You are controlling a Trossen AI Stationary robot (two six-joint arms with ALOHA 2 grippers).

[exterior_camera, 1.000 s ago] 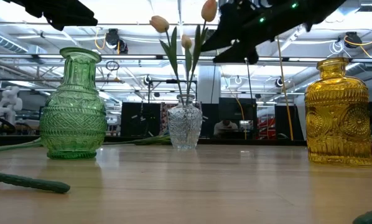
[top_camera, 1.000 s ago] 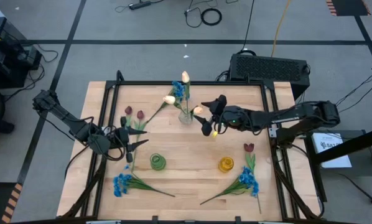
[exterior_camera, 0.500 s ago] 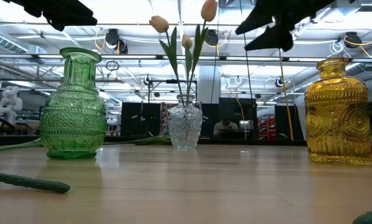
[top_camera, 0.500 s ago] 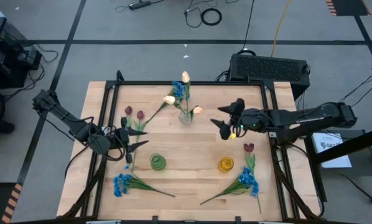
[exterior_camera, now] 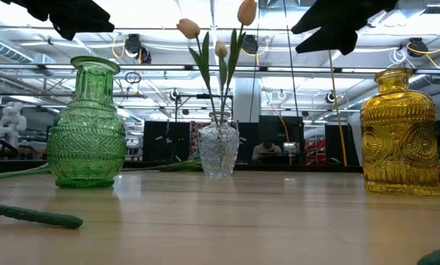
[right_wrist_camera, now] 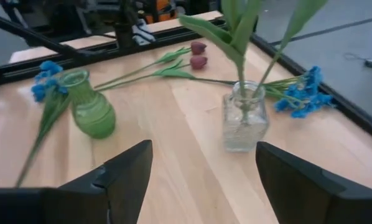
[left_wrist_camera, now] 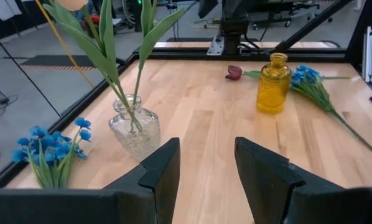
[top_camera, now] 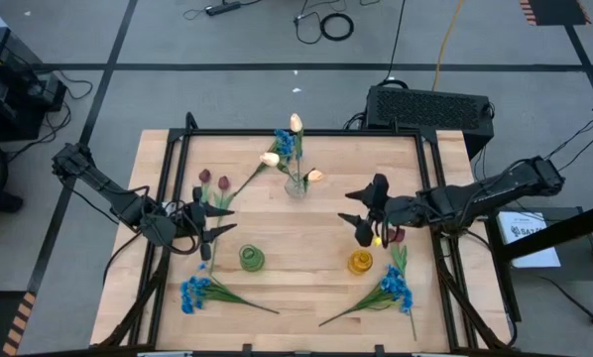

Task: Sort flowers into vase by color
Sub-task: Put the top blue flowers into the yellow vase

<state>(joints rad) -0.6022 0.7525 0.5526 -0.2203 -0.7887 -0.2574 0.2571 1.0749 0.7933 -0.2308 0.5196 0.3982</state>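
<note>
High view: cream tulips (top_camera: 295, 124) already in clear vase (top_camera: 296, 185); red tulips (top_camera: 213, 181) and blue flowers (top_camera: 194, 291) loose on bench (top_camera: 306, 260). Right gripper (top_camera: 360, 206) and left gripper (top_camera: 208, 223) fingers spread, empty.

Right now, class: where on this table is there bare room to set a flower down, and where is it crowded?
Bare wood lies between the green vase and yellow vase, below the clear vase. Crowded: the right gripper by the yellow vase, and the left gripper among red tulips.

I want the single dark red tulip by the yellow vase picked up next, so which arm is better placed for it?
Probably the right. The right gripper hangs open just beside that dark red tulip near the yellow vase, while the left gripper waits across the table.
</note>
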